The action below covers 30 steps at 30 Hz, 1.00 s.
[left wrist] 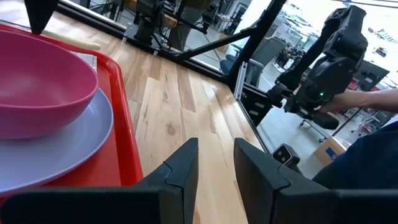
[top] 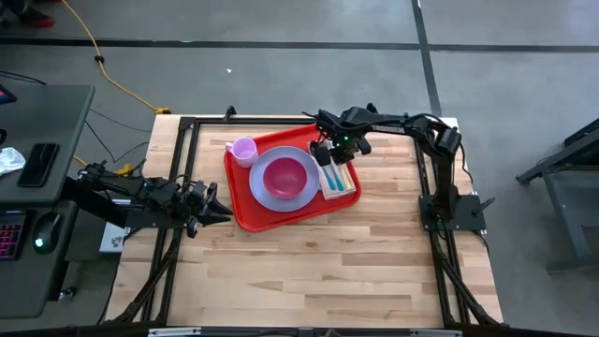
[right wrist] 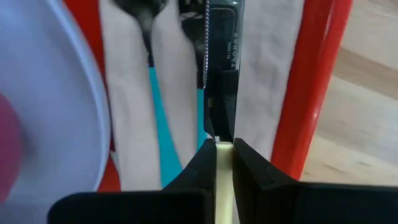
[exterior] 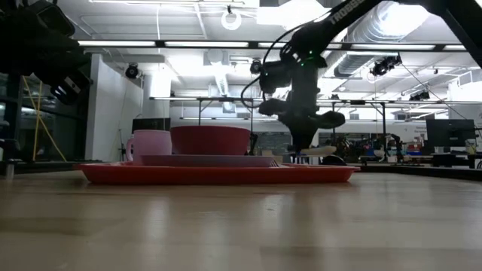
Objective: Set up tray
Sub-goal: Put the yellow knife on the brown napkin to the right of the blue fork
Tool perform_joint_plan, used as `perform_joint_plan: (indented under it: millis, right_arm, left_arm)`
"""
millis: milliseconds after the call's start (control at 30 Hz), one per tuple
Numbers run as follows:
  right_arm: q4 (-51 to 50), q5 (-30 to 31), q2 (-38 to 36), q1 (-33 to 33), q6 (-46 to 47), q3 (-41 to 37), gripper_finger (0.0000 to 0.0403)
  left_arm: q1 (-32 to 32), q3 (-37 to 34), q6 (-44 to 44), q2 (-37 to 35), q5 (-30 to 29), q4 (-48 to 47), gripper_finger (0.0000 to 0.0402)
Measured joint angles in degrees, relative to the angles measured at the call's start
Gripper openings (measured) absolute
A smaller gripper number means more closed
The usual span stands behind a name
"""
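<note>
The red tray [top: 245, 208] lies on the table and carries a lavender plate [top: 309, 194] with a magenta bowl [top: 284, 175], a pink cup [top: 243, 150] and a white napkin [top: 342, 180]. Two teal-handled utensils [right wrist: 163, 124] lie on the napkin [right wrist: 267, 68]. My right gripper [top: 329, 155] hangs over the napkin, shut on a knife [right wrist: 221, 74] with a pale handle. My left gripper [top: 221, 213] waits open beside the tray's near left corner, touching nothing. My right gripper [right wrist: 224, 163] pinches the knife's pale handle [right wrist: 224, 152] between its two fingers, coming from above. The fingers point down, and the dark serrated blade [right wrist: 219, 56] runs out ahead of them along the napkin, beside the teal utensils. Whether the blade rests on the napkin, I cannot tell.
Bare wooden table top [top: 318, 271] spreads out on the near side of the tray. Black frame rails [top: 187, 126] run along the table's edges. In the left wrist view the tray's rim [left wrist: 127, 124] is just beside my left gripper [left wrist: 216, 163]. A desk with a keyboard [top: 11, 234] stands left of the table.
</note>
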Motion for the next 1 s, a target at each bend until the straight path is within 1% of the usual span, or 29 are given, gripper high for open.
perform_joint_plan:
  millis: [233, 600, 900, 1000]
  right_arm:
    - [0.8, 0.1, 2.7, -1.3, -0.9, 0.0, 0.0010]
    - [2.0, 0.5, 6.1, -1.3, -1.6, 0.0, 0.0015]
    - [2.3, 1.3, 6.5, -1.3, -2.3, 0.1, 0.0018]
    - [2.3, 1.4, 6.6, -1.3, -2.4, 0.1, 0.0027]
  left_arm:
    - [0.0, 0.0, -0.1, 0.0, 0.0, 0.0, 0.0134]
    - [0.0, 0.0, -0.1, 0.0, 0.0, 0.0, 0.0134]
    - [0.0, 0.0, -0.2, 0.0, 0.0, 0.0, 0.0134]
    - [0.0, 0.0, -0.2, 0.0, 0.0, 0.0, 0.0134]
